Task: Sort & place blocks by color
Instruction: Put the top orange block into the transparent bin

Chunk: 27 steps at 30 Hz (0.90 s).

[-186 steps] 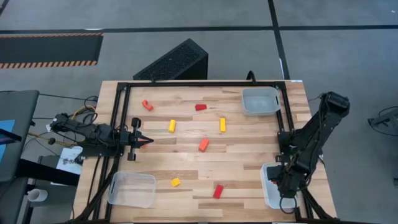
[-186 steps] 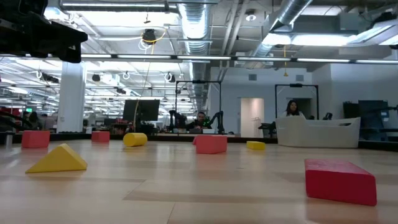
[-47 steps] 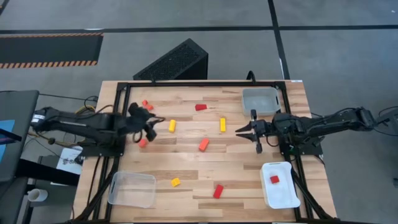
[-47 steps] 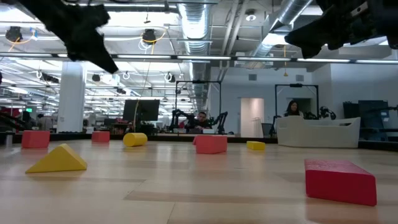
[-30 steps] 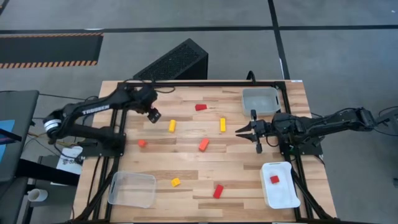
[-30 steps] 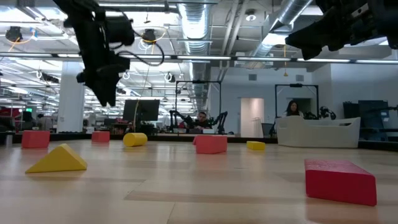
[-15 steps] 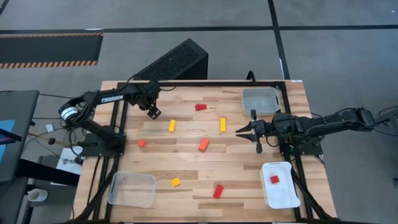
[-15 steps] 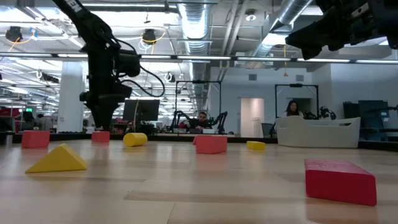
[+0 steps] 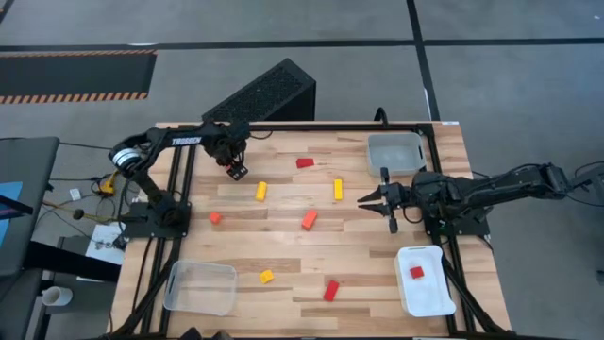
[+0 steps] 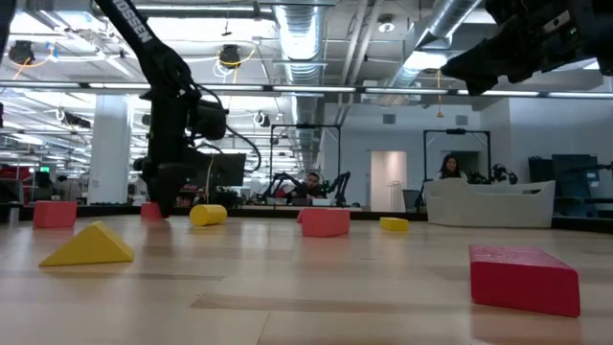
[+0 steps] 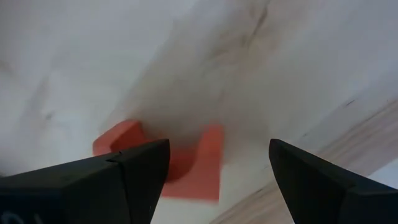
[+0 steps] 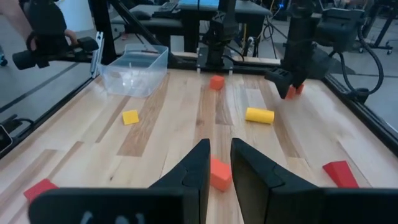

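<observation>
Closest to the front edge: a red block [image 9: 330, 290] and a yellow block [image 9: 266, 277], lying apart on the wooden table [image 9: 283, 250], flanked by a clear tray [image 9: 176, 293] at the left corner and a white tray [image 9: 429, 300] at the right with one red block [image 9: 416, 272] inside. Farther back, mid-table: an orange block [image 9: 310, 219], a small orange-red block [image 9: 215, 217] off to the left, and two yellow blocks [image 9: 261, 191] [image 9: 337, 189] side by side but well apart. Level with these on the right, the right gripper [image 9: 361, 199], hovering above the wood, fingers all but closed, nothing held. Beyond, a red block [image 9: 305, 162] and a grey tray [image 9: 394, 168] at the far right corner. Farthest, at the far left: the left gripper [image 9: 234, 170], pointed down, fingers [image 11: 134, 168] open, the left one over part of an orange block [image 11: 205, 168] resting on the table, not clamped.
</observation>
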Available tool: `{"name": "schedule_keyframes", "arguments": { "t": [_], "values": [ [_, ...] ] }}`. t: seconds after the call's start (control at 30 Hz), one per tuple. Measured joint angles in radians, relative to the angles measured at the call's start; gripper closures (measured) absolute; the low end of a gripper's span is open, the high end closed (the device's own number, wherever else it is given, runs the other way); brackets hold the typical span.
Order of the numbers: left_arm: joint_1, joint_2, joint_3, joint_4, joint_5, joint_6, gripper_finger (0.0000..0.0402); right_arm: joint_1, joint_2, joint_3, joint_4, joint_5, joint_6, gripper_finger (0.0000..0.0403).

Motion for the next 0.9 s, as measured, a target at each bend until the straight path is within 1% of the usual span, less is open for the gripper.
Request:
{"name": "schedule_keyframes", "arguments": {
  "t": [0.13,0.23,0.33,0.5,0.53,0.7,0.77,0.83,0.9],
  "values": [
    [0.010,0.023,0.004,-0.002,0.020,0.016,0.0147,0.000,0.000,0.000,-0.005,0.000,0.000,0.0316],
    [0.009,0.027,0.004,-0.002,0.023,0.017,0.0180,0.000,0.000,0.000,-0.008,0.000,0.001,0.0316],
    [0.009,0.028,0.004,-0.004,0.038,0.019,0.0240,0.000,0.000,0.000,-0.013,0.001,0.002,0.0316],
    [0.008,0.029,0.003,-0.009,0.067,0.031,0.0371,0.000,0.000,0.000,-0.013,0.002,0.002,0.0316],
    [0.009,0.029,0.003,-0.010,0.074,0.033,0.0384,0.000,0.000,0.000,-0.013,0.002,0.002,0.0316],
    [-0.007,0.026,0.011,-0.028,0.051,0.045,0.0392,0.000,0.000,0.000,-0.013,0.002,0.003,0.0316],
    [-0.021,0.021,0.019,-0.088,0.013,0.036,0.0395,0.000,0.000,0.000,-0.013,0.002,0.007,0.0316],
    [-0.043,-0.011,0.040,-0.113,-0.006,0.027,0.0397,0.000,0.000,0.000,-0.013,0.002,0.007,0.0316],
    [-0.075,-0.057,0.060,-0.135,-0.004,0.013,0.0397,0.000,0.000,0.000,-0.011,0.002,0.007,0.0316]
  ]
}}
